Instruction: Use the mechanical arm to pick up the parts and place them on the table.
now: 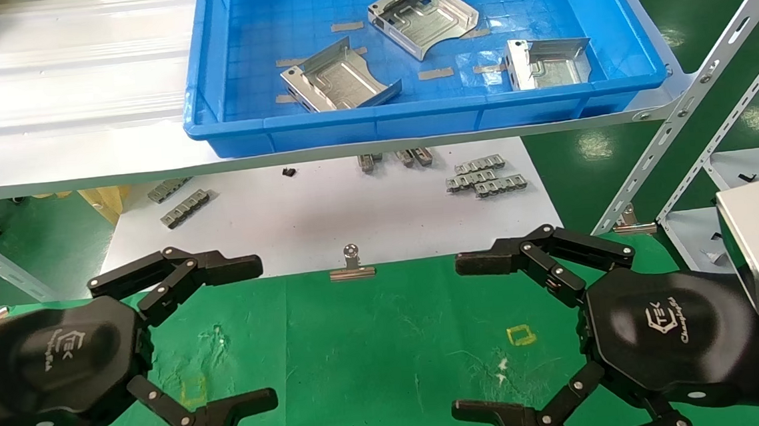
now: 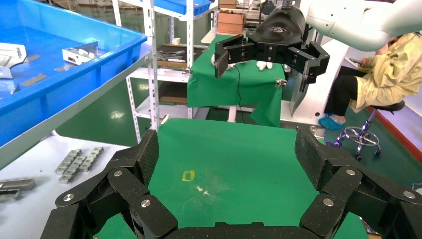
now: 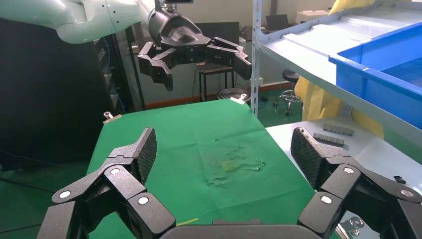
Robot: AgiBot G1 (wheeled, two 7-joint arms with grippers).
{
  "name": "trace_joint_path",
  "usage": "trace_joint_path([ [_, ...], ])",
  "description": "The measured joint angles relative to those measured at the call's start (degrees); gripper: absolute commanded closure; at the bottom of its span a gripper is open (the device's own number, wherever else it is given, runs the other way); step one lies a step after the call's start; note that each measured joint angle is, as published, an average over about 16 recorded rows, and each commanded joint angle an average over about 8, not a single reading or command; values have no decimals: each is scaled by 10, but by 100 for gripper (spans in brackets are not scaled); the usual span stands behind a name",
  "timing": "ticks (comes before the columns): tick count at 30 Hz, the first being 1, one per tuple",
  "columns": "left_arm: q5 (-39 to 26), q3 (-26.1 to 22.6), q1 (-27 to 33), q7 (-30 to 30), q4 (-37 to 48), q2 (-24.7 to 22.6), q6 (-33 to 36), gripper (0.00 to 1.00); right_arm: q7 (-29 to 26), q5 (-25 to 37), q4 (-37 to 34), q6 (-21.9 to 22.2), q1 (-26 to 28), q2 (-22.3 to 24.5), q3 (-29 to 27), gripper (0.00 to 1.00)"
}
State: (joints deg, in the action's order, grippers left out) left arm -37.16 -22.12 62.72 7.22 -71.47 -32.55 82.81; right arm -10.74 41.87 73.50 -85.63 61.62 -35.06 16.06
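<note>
Three silver sheet-metal parts lie in the blue bin (image 1: 413,120) on the shelf: one at left (image 1: 341,79), one at the back (image 1: 422,15), one at right (image 1: 548,62). Two also show in the left wrist view (image 2: 79,52). The green table (image 1: 375,347) lies below, with yellow square outlines (image 1: 521,335). My left gripper (image 1: 262,333) hovers over the table's left part, open and empty; its own view (image 2: 229,154) shows only green cloth between the fingers. My right gripper (image 1: 462,337) hovers over the right part, open and empty (image 3: 224,149).
A white board (image 1: 353,221) behind the table holds small grey toothed strips (image 1: 484,175). A binder clip (image 1: 352,268) sits on the cloth's far edge. Slotted metal rack struts (image 1: 699,97) rise at right. A seated person in yellow (image 2: 388,74) is beyond the table.
</note>
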Motion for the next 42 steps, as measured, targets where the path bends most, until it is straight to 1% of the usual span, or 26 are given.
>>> trace_joint_path([
  [25,0,0,0,0,0,0,0,100,0,1,0,0,0,0,0,0],
  [29,0,0,0,0,0,0,0,100,1,7,-2,9,4,-2,0,0],
  [32,0,0,0,0,0,0,0,100,-2,17,-7,31,14,-8,0,0],
  [35,0,0,0,0,0,0,0,100,-11,39,-15,72,32,-20,3,0],
  [38,0,0,0,0,0,0,0,100,-30,74,-24,128,56,-37,11,0],
  [42,0,0,0,0,0,0,0,100,-68,147,-43,225,102,-72,35,0],
])
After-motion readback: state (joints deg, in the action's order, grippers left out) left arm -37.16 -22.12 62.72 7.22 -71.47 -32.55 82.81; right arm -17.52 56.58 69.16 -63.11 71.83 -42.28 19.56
